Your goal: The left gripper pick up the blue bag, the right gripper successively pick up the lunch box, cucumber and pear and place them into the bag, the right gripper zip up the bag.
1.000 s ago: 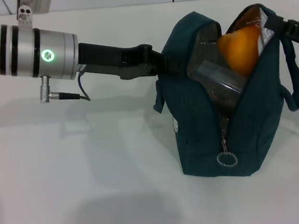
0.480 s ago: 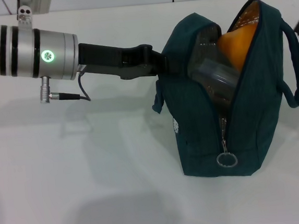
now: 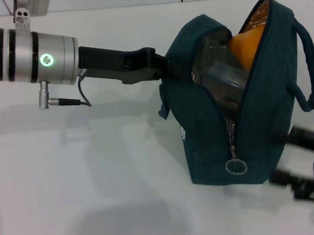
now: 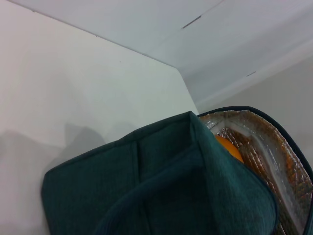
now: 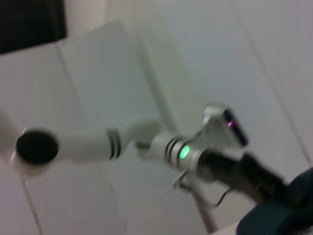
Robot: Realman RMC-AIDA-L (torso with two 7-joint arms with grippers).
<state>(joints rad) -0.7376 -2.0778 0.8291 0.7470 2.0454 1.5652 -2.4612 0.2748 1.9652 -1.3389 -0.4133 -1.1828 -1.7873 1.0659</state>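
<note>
On the white table (image 3: 69,185) in the head view, the blue bag (image 3: 208,140) stands unzipped, the pear (image 3: 245,42) and lunch box (image 3: 225,78) showing inside. The left gripper (image 3: 164,73) reaches its upper left edge; its grip cannot be made out. The right gripper (image 3: 309,164), blurred, sits low beside the bag, fingers spread.

From the left wrist, bag fabric (image 4: 161,186) and a sliver of pear (image 4: 229,147) appear.

From the right wrist, the left arm (image 5: 195,156) meets the bag (image 5: 279,215).
</note>
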